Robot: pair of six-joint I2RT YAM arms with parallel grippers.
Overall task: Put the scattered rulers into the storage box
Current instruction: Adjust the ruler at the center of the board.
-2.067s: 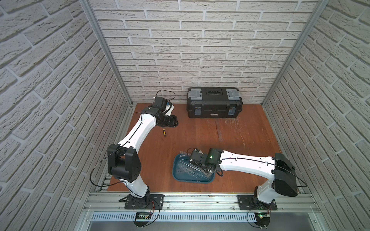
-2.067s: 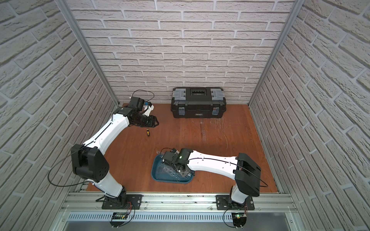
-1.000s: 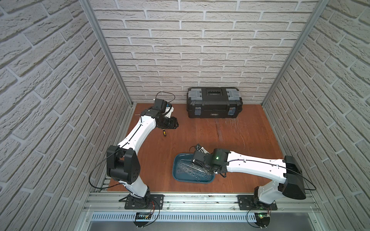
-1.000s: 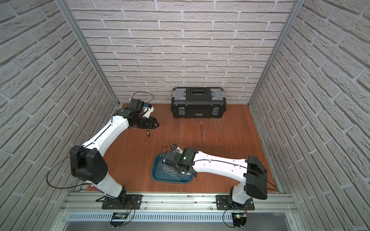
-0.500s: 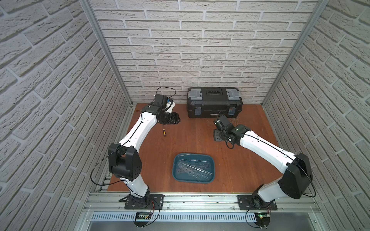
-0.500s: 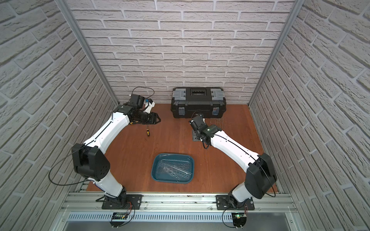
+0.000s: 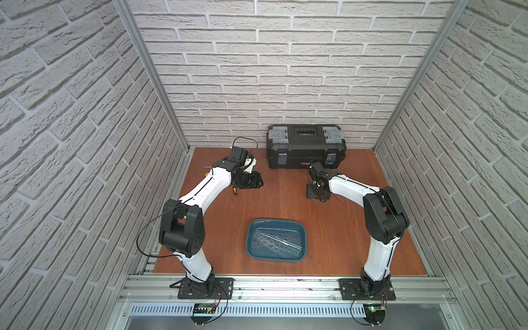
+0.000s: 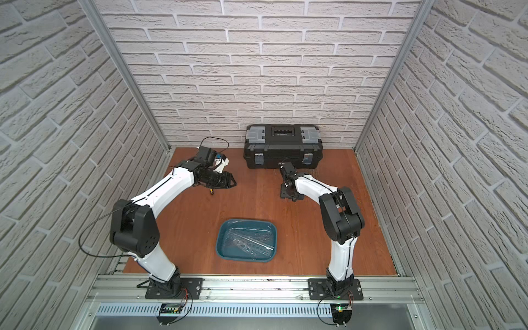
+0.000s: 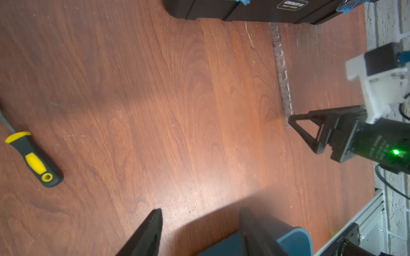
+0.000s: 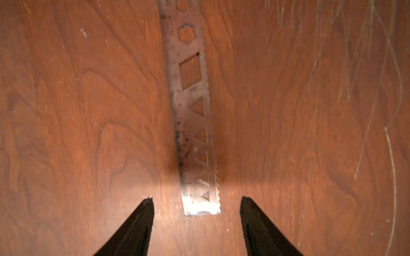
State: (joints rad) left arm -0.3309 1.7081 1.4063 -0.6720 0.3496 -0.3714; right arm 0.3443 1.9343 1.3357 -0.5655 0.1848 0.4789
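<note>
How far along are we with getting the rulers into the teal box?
Done: several rulers lie in the storage box. In hand: nothing yet; the right gripper, jaws open, flanks the end of one loose ruler near the toolbox. The left gripper is open and empty. Remaining: grasp that ruler and box it; no other shows.

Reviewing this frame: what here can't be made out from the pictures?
Rulers in the storage box: clear, overlapping, too small in both top views to count.
Loose ruler: far end cut off by the right wrist picture's edge.
Right gripper: open astride that ruler's near end; contact unclear.
Screwdriver: shaft cut off by the left wrist picture's edge.
Toolbox: shut lid hides contents in both top views.
</note>
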